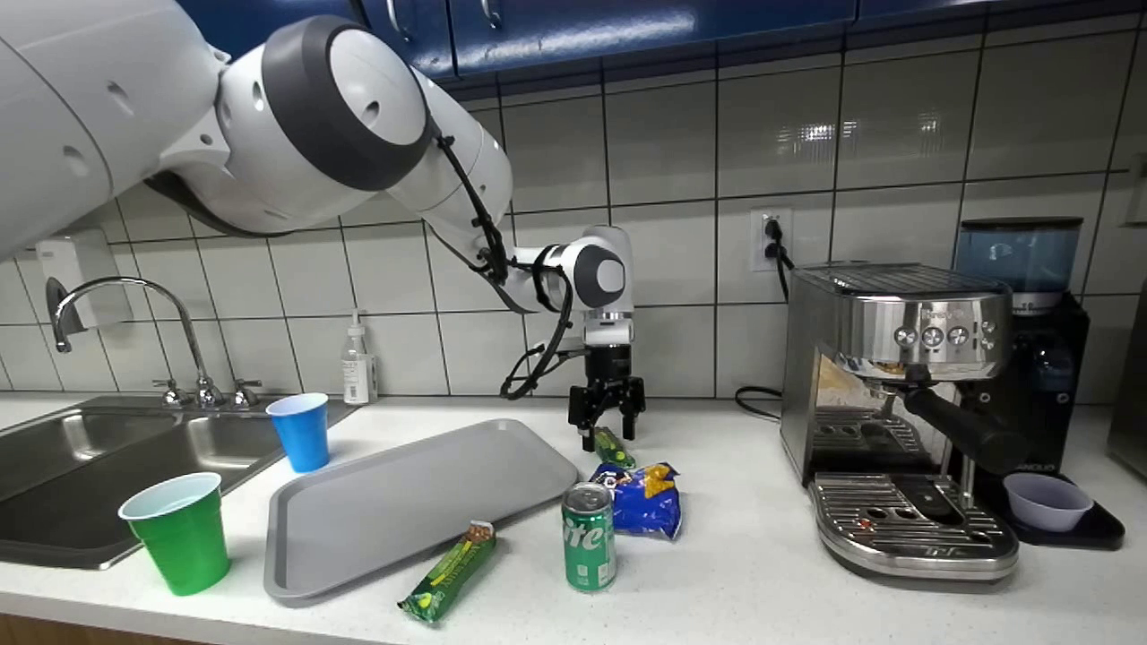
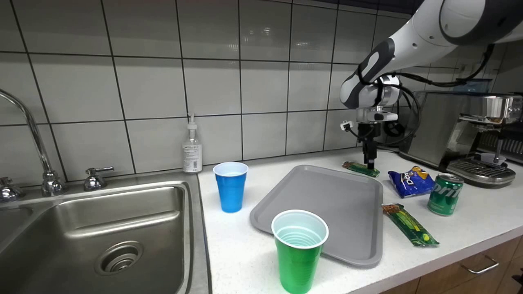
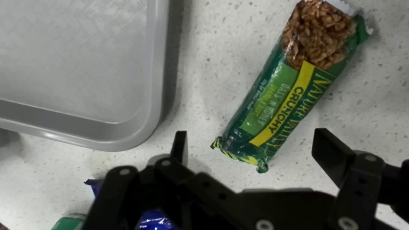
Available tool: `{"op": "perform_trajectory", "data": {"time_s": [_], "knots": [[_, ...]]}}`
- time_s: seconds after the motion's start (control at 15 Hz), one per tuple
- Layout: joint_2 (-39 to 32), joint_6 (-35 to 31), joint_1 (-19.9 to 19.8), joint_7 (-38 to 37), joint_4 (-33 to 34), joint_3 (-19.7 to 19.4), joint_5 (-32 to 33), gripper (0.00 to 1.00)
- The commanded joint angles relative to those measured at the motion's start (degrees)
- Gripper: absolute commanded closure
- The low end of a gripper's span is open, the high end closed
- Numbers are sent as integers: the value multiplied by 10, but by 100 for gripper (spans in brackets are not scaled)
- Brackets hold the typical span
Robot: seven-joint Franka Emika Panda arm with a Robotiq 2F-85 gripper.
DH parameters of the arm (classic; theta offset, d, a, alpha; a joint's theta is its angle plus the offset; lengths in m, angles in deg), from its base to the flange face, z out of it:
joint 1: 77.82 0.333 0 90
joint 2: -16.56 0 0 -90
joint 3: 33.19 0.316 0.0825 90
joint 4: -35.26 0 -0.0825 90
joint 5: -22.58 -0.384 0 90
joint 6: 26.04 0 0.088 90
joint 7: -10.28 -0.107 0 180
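The white robot arm point(image 1: 323, 125) is nearest the camera in an exterior view, filling the upper left and reaching across to bend down in front of a tiled wall point(image 1: 663, 143). Below it runs a white speckled counter point(image 1: 717, 573). A steel sink point(image 2: 122, 208) with a chrome tap point(image 2: 52, 183) is set into the counter. A silver coffee machine point(image 1: 883, 331) stands well apart from the sink, and a grey tray point(image 1: 421, 502) lies flat between the two.

The black claw point(image 3: 251, 143) at the arm's end points down just beyond one corner of the tray, its two fingers point(image 3: 181, 147) spread wide apart. A clear soap bottle point(image 2: 192, 149) stands by the wall near the sink. A green cup point(image 2: 300, 261) and a blue cup point(image 1: 303, 434) stand upright on the side of the tray toward the sink, the blue cup closer to the wall. A blue chip bag point(image 1: 641, 502) lies past the tray's end, near a green soda can point(image 1: 589, 551) that stands upright.

A granola bar point(image 3: 287, 95) in a green wrapper lies flat on the counter under the claw, near the tray but apart from it. In the wrist view, its lower end appears between the fingers, with counter showing on either side of the wrapper. Whether the fingers rest on the counter I cannot tell. A matching bar point(image 1: 452, 573) lies nearer the counter's front edge, just beside the tray.
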Motion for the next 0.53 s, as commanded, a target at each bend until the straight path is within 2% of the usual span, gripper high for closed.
{"op": "perform_trajectory", "data": {"time_s": [0.0,0.47], "knots": [[-23,7,-12,-39,43,12,-7,0],[-39,8,-14,-70,63,16,-4,0]]}}
